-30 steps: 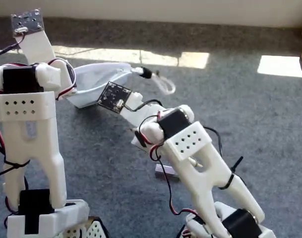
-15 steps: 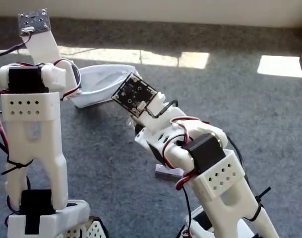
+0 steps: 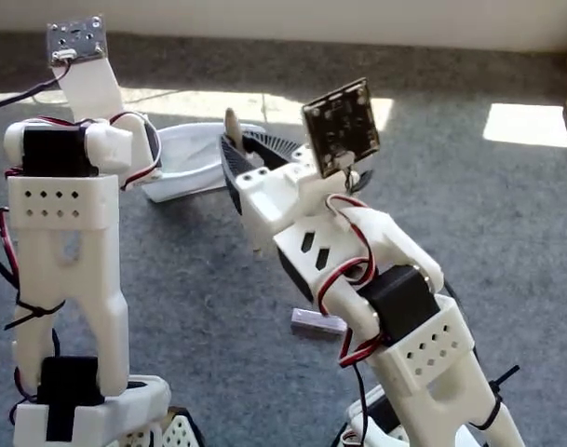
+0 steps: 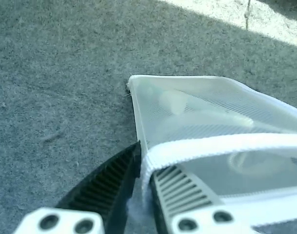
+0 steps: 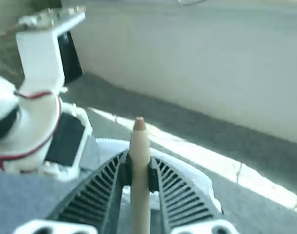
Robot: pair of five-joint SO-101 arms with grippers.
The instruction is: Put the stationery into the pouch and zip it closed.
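— So, what has just changed?

— A second ago the right arm was stretched low across the middle of the high view. Now it has reared up, and the right gripper (image 3: 238, 147) stands clamped on a beige pencil (image 3: 232, 124), tip upward, at the upper middle of the frame.

— And the left arm?

— It has hardly moved. It is at the left of the frame, and the left gripper (image 4: 143, 161) is pinched tight on the white band along the rim of the mesh pouch (image 4: 211, 112).

— What does that mean for the job?

— I'd judge the pick-up is done and the carry is next. The pencil is off the carpet (image 3: 469, 205) but not yet in the pouch, so the zipping must wait.

— Where is the pouch in relation to the pencil?

— In the high view the pouch (image 3: 185, 158) lies in the upper left, just beside the raised gripper and partly behind it. In the right wrist view the pencil (image 5: 139, 141) rises between the black ribbed jaws, with the pouch's pale edge low in the frame behind them.

— Anything inside it already?

— Pale shapes show through the mesh in the left wrist view. I cannot tell what they are.

— Anything left out?

— A small lilac block (image 3: 317, 323), perhaps an eraser, lies in the lower middle under the right arm, well apart from the pouch.
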